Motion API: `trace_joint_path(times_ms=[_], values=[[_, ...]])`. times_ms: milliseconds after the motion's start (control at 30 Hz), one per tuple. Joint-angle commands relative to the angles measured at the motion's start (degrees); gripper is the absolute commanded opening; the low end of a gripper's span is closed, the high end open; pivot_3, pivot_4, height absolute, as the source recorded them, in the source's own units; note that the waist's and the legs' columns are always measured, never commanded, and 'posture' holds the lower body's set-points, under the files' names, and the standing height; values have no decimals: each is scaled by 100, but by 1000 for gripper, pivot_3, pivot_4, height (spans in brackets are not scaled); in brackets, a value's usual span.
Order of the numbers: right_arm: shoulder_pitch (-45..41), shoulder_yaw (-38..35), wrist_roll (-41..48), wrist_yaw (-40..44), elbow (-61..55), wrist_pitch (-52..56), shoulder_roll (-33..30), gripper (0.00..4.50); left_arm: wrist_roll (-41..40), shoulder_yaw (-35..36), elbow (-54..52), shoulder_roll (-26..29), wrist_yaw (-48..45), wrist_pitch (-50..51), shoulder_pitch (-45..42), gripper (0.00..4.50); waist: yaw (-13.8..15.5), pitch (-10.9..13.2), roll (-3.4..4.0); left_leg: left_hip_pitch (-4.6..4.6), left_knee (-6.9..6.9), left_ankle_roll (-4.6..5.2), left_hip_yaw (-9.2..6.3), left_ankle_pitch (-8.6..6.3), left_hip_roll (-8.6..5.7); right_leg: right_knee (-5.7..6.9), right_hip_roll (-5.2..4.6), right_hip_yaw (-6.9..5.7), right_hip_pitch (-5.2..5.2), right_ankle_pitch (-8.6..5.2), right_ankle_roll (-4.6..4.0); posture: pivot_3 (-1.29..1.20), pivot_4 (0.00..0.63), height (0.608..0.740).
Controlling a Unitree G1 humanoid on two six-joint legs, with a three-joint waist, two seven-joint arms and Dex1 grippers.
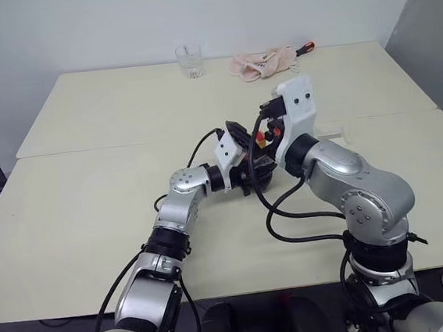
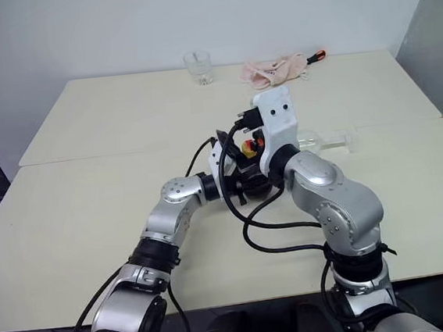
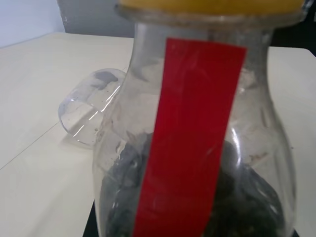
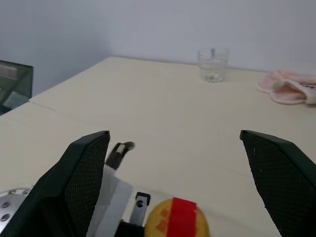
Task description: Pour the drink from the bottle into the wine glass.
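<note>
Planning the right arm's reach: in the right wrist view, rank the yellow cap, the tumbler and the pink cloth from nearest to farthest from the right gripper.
1. Yellow cap, just below the open right gripper.
2. Tumbler, far across the table.
3. Pink cloth, about as far, off to one side; too close to call.

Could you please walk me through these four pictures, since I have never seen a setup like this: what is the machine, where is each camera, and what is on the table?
It is a humanoid robot with two arms, each ending in a two-fingered claw. Two pictures come from a stereo camera on its head, looking down over the arms at a pale table. The other two come from a camera on each wrist.

The left claw is shut on a small clear bottle holding a dark drink, with a red label strip and a yellow cap. The right claw is open just above that cap, not touching it.

A wine glass lies on its side on the table beyond the arms. At the far edge stand a short tumbler and a pink cloth.
</note>
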Motion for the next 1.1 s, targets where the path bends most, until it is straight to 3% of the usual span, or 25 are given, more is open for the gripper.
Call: trace_joint_path(times_ms=[33, 1100], values=[[-109, 87, -95, -64, -60, -132, 121, 4500, -94, 84, -290, -42, 59, -112, -10, 1242, -5, 0, 0, 0, 0, 0, 0, 0, 0, 0, 0, 0, 0, 0, 0, 0, 150, 740], [99, 84, -587, -297, 122, 371, 391, 4500, -107, 73, -416, 40, 101, -53, 29, 1242, -5, -1, 2, 0, -1, 0, 1, 0, 0, 1, 2, 2, -2, 0, 0, 0, 150, 740]])
